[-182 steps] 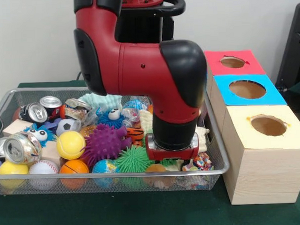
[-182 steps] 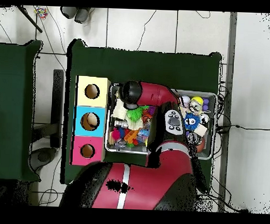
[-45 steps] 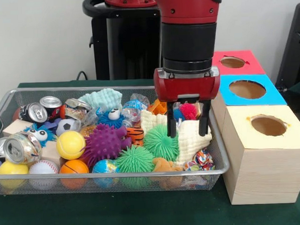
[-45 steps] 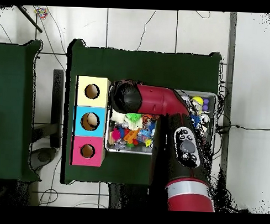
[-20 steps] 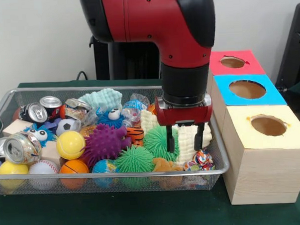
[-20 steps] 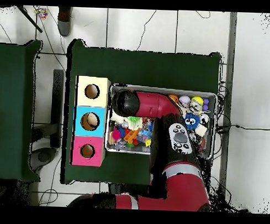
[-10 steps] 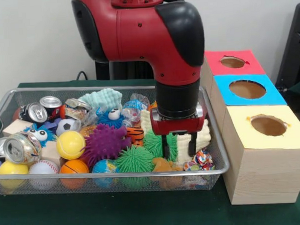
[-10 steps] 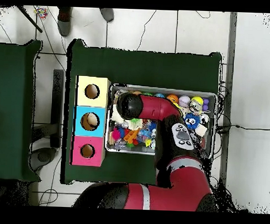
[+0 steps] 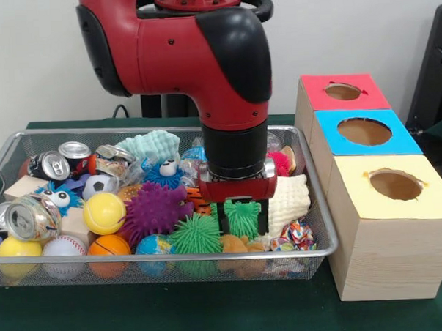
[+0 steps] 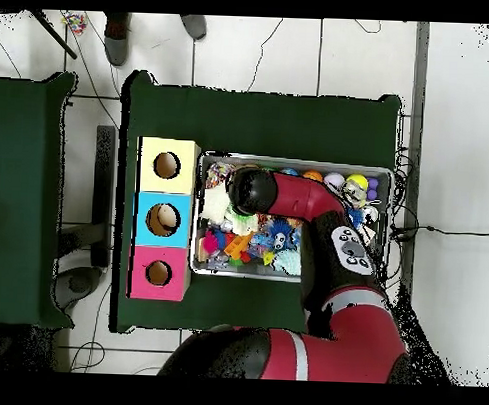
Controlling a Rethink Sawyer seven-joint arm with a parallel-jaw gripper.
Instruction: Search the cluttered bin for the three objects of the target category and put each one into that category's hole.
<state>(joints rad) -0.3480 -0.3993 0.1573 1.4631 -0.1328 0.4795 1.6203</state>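
My end effector [image 9: 242, 217], lowered into the wire bin [image 9: 313, 251], fingers spread and released either side of a green spiky ball [image 9: 243, 215].

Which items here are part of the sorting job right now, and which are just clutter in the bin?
In play: gripper, its jaws either side of a green spiky ball; wire bin; yellow box, blue box, red box.

Lying about: purple spiky ball, yellow tennis ball, crushed cans, mini basketball, cream sponge.
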